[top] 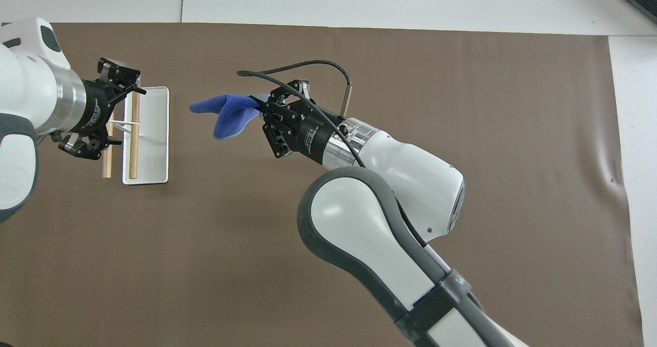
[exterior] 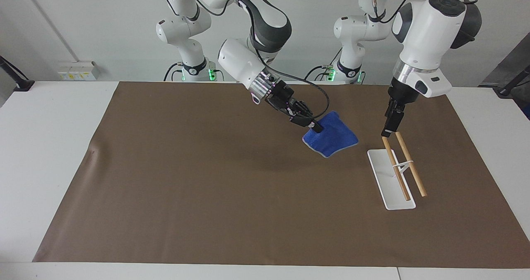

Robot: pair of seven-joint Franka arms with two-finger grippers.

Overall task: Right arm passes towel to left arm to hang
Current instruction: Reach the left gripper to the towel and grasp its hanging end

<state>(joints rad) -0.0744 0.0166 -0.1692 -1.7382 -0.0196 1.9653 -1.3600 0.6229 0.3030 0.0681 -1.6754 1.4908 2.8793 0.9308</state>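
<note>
The blue towel (exterior: 332, 140) (top: 226, 115) hangs in the air over the brown mat, drooping from one corner. My right gripper (exterior: 316, 127) (top: 259, 107) is shut on that corner and points toward the left arm's end of the table. My left gripper (exterior: 388, 129) (top: 126, 115) is open with nothing in it. It hangs over about the middle of the rack, a short gap away from the towel.
The rack is a white base plate (exterior: 385, 187) (top: 152, 141) with two wooden rods (exterior: 410, 166) (top: 134, 147) on a thin white stand. It stands at the left arm's end of the brown mat (exterior: 186, 189). A black cable loops above the right wrist.
</note>
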